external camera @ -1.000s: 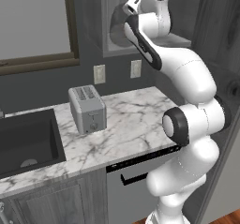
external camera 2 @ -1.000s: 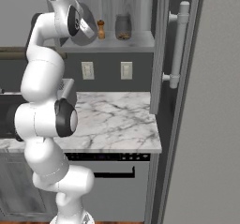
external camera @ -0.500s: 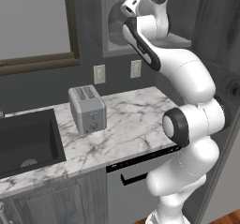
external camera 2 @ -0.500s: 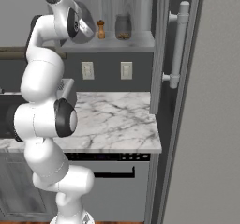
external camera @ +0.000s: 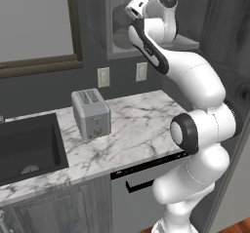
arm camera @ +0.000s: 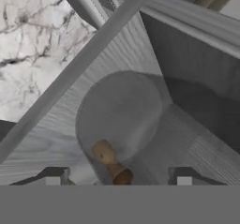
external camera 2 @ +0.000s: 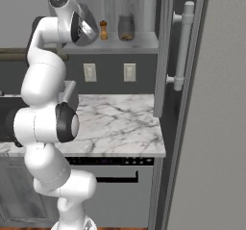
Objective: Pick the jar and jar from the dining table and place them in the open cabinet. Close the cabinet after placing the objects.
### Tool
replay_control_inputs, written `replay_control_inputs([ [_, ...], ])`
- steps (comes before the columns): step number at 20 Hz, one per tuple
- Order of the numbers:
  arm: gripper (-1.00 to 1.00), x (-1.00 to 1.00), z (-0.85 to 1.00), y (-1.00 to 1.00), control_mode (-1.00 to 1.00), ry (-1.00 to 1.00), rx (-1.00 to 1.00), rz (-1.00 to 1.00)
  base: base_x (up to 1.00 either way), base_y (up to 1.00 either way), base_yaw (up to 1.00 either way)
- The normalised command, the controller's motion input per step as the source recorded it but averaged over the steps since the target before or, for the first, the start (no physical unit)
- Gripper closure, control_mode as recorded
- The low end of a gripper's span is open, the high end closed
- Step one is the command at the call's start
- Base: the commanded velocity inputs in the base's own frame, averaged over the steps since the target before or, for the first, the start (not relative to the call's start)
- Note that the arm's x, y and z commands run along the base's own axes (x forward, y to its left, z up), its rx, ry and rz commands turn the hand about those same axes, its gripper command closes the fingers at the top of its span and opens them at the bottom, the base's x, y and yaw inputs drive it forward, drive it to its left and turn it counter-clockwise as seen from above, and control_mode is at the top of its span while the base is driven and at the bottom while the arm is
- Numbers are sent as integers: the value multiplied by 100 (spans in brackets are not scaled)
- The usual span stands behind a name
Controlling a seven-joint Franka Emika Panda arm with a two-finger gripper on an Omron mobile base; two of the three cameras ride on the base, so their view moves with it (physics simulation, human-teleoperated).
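Note:
My gripper point(arm camera: 118, 177) is inside the open cabinet point(external camera 2: 120, 44) and stands open, its fingertips point(arm camera: 54, 175) far apart. A large grey see-through jar sits on the grey shelf between them, free of both pads. In the right base view a small brown wooden pepper mill stands upright just right of my hand point(external camera 2: 87, 31). A glass jar point(external camera 2: 126, 28) with brown contents stands further right on the same shelf. The cabinet door point(external camera 2: 164, 51) is swung open, with its silver bar handle point(external camera 2: 183, 46) facing right. The dining table is out of view.
Below the cabinet runs a marble counter point(external camera: 141, 125) with a silver toaster point(external camera: 90, 112) and a dark sink point(external camera: 27, 149) on the left. Two wall outlets point(external camera 2: 109, 72) sit under the shelf. A front with a black handle point(external camera 2: 117, 178) is below the counter.
My gripper has opened, and the grey see-through jar it was around now stands free on the shelf. The arm has barely moved.

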Motion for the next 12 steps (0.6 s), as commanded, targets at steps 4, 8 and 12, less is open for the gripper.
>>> replay_control_inputs([
  [4, -100, 1, 0, 0, -100, -1, 0, 4, 0, 0, 0],
  [8, -100, 4, 0, 0, -100, 0, 0, 4, 0, 0, 0],
  [12, -100, 18, 0, 0, -100, -1, -1, 4, 0, 0, 0],
])
